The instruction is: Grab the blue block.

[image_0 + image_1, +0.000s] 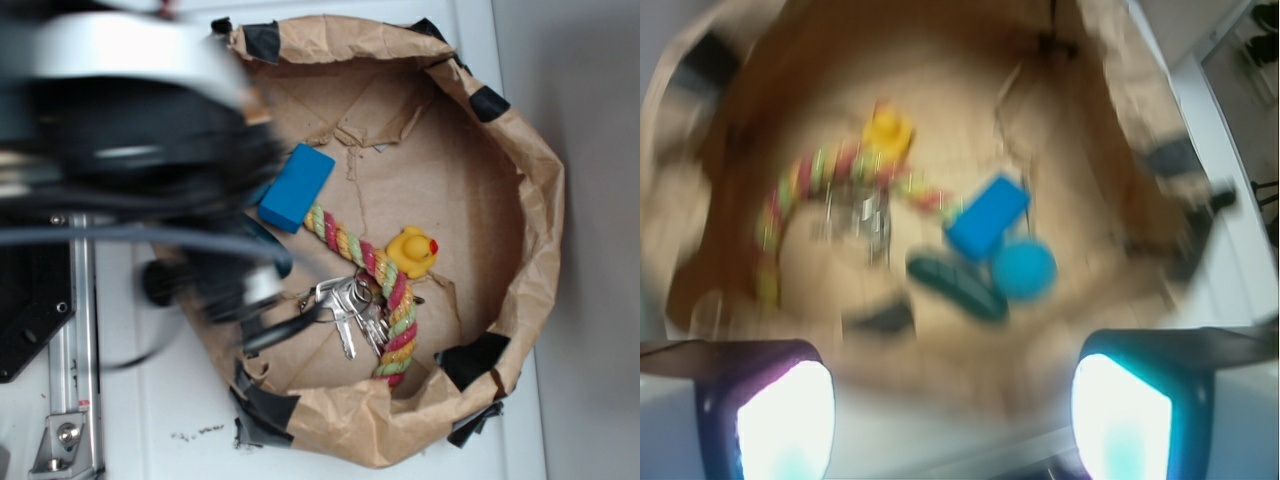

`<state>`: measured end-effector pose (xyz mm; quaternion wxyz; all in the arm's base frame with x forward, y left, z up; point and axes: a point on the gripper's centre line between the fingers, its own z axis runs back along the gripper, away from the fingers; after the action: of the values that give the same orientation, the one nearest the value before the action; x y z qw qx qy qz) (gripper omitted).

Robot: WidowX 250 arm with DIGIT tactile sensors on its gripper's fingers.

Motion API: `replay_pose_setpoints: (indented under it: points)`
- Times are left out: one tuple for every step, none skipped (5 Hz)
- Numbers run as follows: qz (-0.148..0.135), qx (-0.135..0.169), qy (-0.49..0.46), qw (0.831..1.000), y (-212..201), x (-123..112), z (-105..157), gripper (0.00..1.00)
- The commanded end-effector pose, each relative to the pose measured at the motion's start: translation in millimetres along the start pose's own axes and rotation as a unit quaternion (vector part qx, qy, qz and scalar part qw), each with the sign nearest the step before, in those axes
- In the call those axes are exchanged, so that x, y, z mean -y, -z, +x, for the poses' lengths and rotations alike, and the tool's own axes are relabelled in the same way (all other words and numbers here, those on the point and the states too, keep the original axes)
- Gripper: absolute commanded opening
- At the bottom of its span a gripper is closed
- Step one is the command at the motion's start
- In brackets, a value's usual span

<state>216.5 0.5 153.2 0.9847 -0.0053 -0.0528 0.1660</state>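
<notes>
The blue block point(297, 187) lies flat on the floor of a brown paper bag point(530, 200) whose rim is rolled down and patched with black tape. In the exterior view one of its ends sits beside the end of a multicoloured rope toy point(370, 270); whether they touch cannot be told. The rope runs away from it past a yellow rubber duck point(412, 250) and over a bunch of keys point(345, 305).

The wrist view is blurred but shows the blue block point(987, 217) near the middle of the bag, with a round teal ball point(1024, 271) just beside it and a dark teal capsule point(958, 287) lying just beside both. The duck point(887, 133), rope point(830, 175) and keys point(862, 215) are to the left of the block.

The two fingers point(955, 420) appear at the bottom corners of the wrist view, spread wide apart with nothing between them, hanging above the bag's near edge and well clear of the block. In the exterior view the arm point(130, 150) is a dark blur covering the bag's left side, over the white tabletop point(150, 420)
</notes>
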Motion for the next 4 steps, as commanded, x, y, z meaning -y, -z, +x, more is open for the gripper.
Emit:
replay_pose_setpoints:
  points:
    - [0.002,0.003,-0.142,0.99,67.1,-13.7,90.1,1.0]
    - [0.024,-0.042,-0.196,0.979,96.3,-38.2,85.6,1.0]
    - [0.038,-0.09,-0.2,0.975,112.6,-56.7,65.2,1.0]
    - [0.031,-0.14,-0.168,0.975,129.4,-54.0,27.1,1.0]
